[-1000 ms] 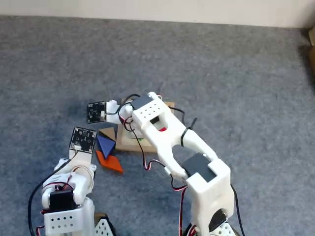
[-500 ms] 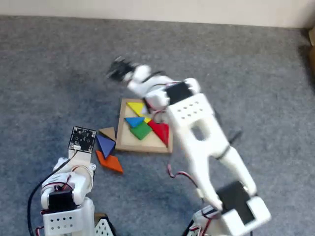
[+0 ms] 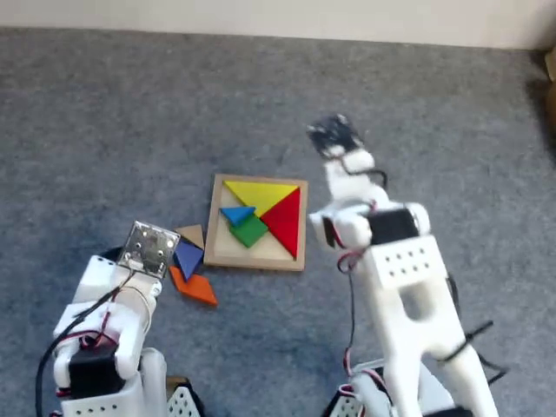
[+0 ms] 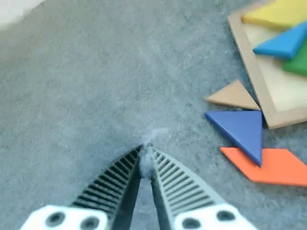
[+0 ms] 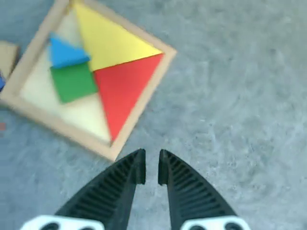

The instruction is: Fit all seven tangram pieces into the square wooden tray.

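A square wooden tray [image 3: 224, 248] lies mid-frame on the grey counter [image 3: 104, 113]. It holds a yellow triangle [image 3: 261, 192], a red triangle [image 3: 286, 222], a small blue triangle [image 3: 235, 213] and a green square [image 3: 250, 232]. Just left of the tray lie a tan triangle [image 3: 190, 234], a dark blue triangle [image 3: 186, 256] and an orange parallelogram [image 3: 194, 287]. The left arm [image 3: 113, 304] sits at lower left, and the right arm [image 3: 404, 261] stands right of the tray.

At lower left of the high view, the left arm [image 3: 149, 249] is partly covering the dark blue triangle [image 3: 188, 257]; the left wrist view's edge is cutting off the wooden tray [image 4: 252, 72] and the orange piece [image 4: 273, 165]
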Controlling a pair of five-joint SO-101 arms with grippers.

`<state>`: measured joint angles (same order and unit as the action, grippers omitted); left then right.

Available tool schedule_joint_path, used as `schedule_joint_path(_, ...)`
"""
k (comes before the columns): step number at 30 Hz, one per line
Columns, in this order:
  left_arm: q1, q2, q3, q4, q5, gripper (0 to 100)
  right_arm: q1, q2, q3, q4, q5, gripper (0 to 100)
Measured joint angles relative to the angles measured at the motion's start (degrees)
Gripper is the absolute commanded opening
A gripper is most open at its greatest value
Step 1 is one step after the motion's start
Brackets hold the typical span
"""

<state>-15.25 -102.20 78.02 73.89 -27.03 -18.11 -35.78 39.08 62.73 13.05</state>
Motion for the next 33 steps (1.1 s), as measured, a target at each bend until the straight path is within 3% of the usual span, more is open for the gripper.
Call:
schedule_joint_path(6, 2.64, 14.95, -9.85, 0.09, 0.0, 2, 5.71, -8.53, 17.93, -18.2, -7.12, 5.6)
schedule_joint_path(12, 7.74, 32.97, -17.49, -1.85, 0.44, 16, 6.77, -10.81, 24.88, -26.99, -8.35, 5.6)
schedule_joint_path(19, 9.58, 47.21, -18.81, -12.84, 4.48, 18, 6.95, -10.81, 24.97, -29.36, -8.35, 5.6)
schedule_joint_path(27, 10.02, 65.67, -26.55, -14.15, 5.98, 18, 8.26, -10.81, 25.05, -29.54, -8.35, 5.6)
schedule_joint_path(33, 10.02, 81.32, -35.87, -14.15, 17.49, 18, 8.26, -10.81, 25.05, -29.54, -8.35, 5.6)
